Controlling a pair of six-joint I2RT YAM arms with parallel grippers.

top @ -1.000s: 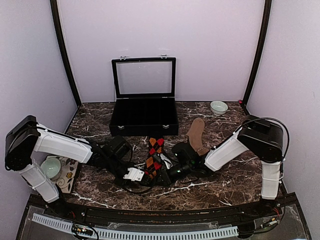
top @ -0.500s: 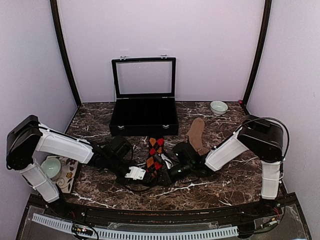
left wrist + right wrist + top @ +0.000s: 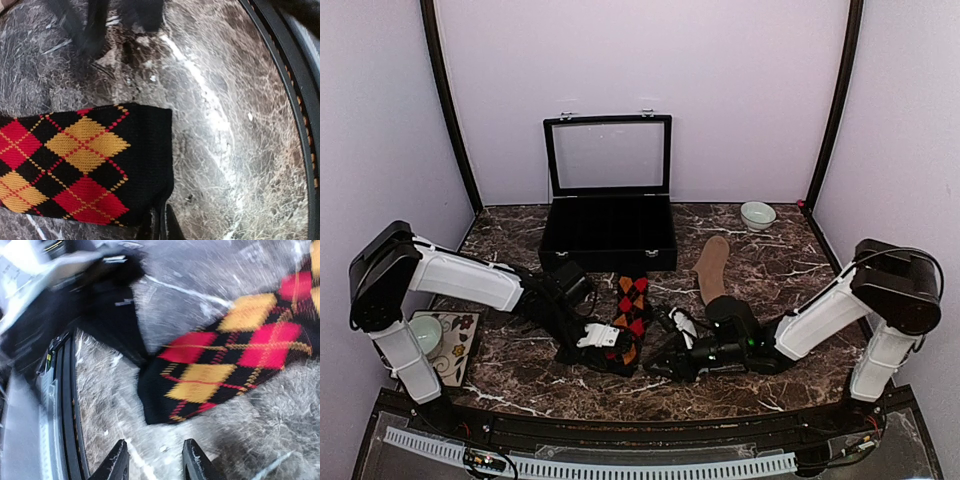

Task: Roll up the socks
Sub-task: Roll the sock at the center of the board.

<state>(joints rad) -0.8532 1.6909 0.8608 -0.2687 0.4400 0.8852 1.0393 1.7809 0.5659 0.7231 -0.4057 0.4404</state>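
Marble counter (image 3: 520, 385): left pincer (image 3: 161, 226) clamped on argyle sock (image 3: 75, 160) edge, right pincer (image 3: 155, 460) apart beside it. Roll starts; next, turn edge over.

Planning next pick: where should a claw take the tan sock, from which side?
Probably its near end, from above. The tan sock lies flat, lengthwise away from the arms, so only a top-down pinch of an edge gets fabric. The open right claw is closest; the left claw is shut on the argyle sock.
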